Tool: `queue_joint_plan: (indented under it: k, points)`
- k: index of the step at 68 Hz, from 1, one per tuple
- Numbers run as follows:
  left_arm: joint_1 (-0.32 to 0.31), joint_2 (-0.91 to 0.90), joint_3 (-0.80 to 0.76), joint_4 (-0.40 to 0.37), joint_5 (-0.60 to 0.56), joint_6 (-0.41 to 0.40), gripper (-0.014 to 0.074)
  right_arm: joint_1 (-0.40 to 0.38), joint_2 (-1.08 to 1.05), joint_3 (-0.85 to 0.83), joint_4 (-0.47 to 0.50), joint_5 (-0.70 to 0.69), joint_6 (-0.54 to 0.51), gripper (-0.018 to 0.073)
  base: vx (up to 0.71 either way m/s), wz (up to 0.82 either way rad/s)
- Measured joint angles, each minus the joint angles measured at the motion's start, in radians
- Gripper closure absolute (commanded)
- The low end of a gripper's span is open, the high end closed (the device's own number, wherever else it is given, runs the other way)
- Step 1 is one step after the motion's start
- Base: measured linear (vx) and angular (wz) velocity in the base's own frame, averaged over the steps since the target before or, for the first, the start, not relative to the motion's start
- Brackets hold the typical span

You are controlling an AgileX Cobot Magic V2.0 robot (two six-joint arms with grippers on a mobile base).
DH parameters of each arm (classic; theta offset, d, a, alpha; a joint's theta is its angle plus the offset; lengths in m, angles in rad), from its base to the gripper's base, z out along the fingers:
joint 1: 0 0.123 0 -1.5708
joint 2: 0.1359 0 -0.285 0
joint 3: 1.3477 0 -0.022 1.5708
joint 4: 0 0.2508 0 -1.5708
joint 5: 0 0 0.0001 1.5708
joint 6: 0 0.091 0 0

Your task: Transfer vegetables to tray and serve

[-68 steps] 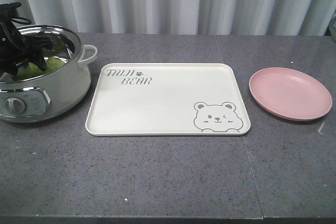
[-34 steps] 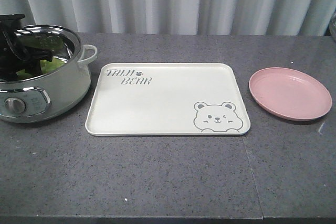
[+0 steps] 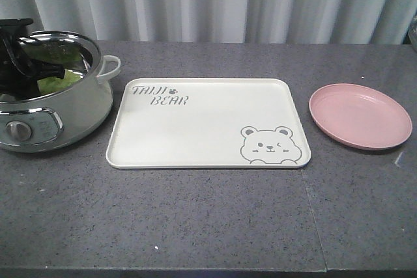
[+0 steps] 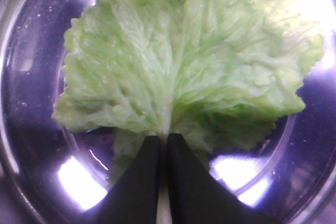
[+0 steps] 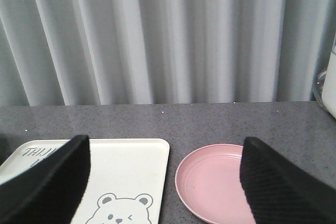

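The green ruffled lettuce leaf (image 4: 184, 61) lies in the shiny steel pot (image 3: 71, 109) at the table's left, and part of it shows over the rim in the front view (image 3: 60, 81). My left gripper (image 4: 163, 141) is down inside the pot, its black fingers shut on the leaf's pale rib at the stem end. It shows as a dark shape in the front view (image 3: 23, 63). The cream tray with the bear face (image 3: 208, 122) sits mid-table, bare. My right gripper (image 5: 165, 150) is open and empty, above the table facing the tray (image 5: 131, 166). It is out of the front view.
A round pink plate (image 3: 359, 115) stands right of the tray, with nothing on it, and also shows in the right wrist view (image 5: 215, 182). The pot has a white side handle (image 3: 109, 66) and a control knob (image 3: 21, 129). A grey curtain hangs behind the table.
The left gripper has moved a little lower into the pot. Tray and plate have not moved.
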Motion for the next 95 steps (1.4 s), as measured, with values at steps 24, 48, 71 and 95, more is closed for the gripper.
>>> queue_joint_plan:
  k: [24,48,71,95]
  points:
    - [0.000,0.002,-0.133,-0.054,0.020,-0.004,0.0604,0.000,0.000,0.000,0.000,0.000,-0.001,-0.0001,0.00,0.00]
    - [0.000,-0.018,-0.182,-0.058,0.024,-0.008,0.0604,0.000,0.000,0.000,0.000,-0.001,-0.001,-0.0001,0.00,0.00]
    - [0.000,-0.139,-0.182,-0.042,0.025,-0.008,0.0604,0.000,0.005,0.000,0.013,-0.001,-0.001,-0.0001,0.00,0.00]
    - [0.000,-0.246,-0.186,-0.130,0.034,-0.008,0.0604,0.000,0.220,-0.070,0.370,0.001,-0.269,-0.0001,0.00,0.00]
